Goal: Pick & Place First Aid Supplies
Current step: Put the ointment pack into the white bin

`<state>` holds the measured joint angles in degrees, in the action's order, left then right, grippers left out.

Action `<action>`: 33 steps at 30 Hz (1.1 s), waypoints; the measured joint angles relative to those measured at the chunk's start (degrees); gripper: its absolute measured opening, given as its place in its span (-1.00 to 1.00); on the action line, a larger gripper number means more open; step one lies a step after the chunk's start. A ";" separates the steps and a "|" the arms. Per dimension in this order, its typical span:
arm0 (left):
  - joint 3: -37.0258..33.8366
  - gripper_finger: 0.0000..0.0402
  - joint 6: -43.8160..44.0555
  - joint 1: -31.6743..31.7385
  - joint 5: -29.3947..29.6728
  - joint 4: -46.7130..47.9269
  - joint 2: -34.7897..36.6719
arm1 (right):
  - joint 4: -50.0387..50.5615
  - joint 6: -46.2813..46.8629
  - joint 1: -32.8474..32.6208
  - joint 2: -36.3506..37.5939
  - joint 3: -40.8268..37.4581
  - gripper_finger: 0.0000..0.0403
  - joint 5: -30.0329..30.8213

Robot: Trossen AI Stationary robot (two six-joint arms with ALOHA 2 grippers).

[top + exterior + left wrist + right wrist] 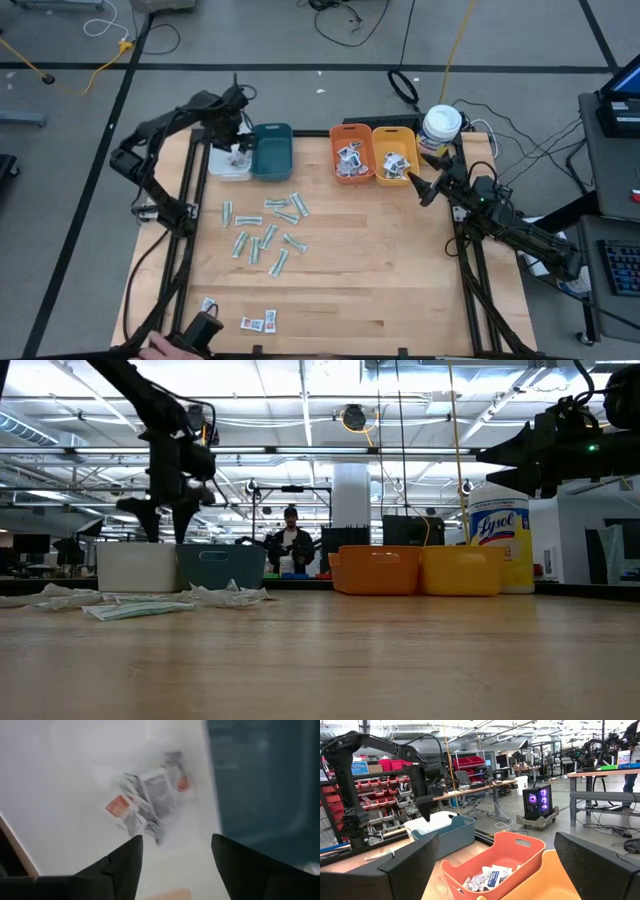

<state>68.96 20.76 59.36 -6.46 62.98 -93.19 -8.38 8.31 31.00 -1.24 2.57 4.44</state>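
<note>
My left gripper (238, 148) hangs open over the white bin (228, 165). In the left wrist view its fingers (175, 845) frame a small heap of white packets with red and dark print (150, 805) lying on the bin's floor. Pale-green strips (265, 228) lie scattered flat on the table's middle left. A few small white packets with red print (258, 322) lie at the near edge. My right gripper (420, 187) waits open and raised beside the yellow bin (393, 160), facing the orange bin (492, 860), which holds white packets with blue print (487, 877).
A teal bin (272, 150) stands right of the white bin. A white canister with a yellow label (440, 125) stands right of the yellow bin. A person's hand (158, 346) with a dark object (200, 330) shows at the near left edge. Bare wood lies centre and right.
</note>
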 joint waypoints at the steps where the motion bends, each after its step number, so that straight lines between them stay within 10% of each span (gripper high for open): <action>1: 1.19 0.21 -1.77 -0.24 -0.94 1.52 0.00 | 0.00 0.00 0.00 -0.02 0.02 0.95 -0.02; 20: 15.09 0.03 -45.70 -21.26 -1.88 17.30 0.00 | 0.01 -0.01 0.01 0.00 0.00 0.95 -0.02; 33: 15.09 0.01 -31.52 -54.40 0.48 19.11 0.00 | 0.01 -0.01 0.02 -0.01 0.02 0.95 -0.02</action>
<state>84.05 -10.75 4.96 -5.98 82.09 -93.19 -8.37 8.31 31.03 -1.25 2.59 4.43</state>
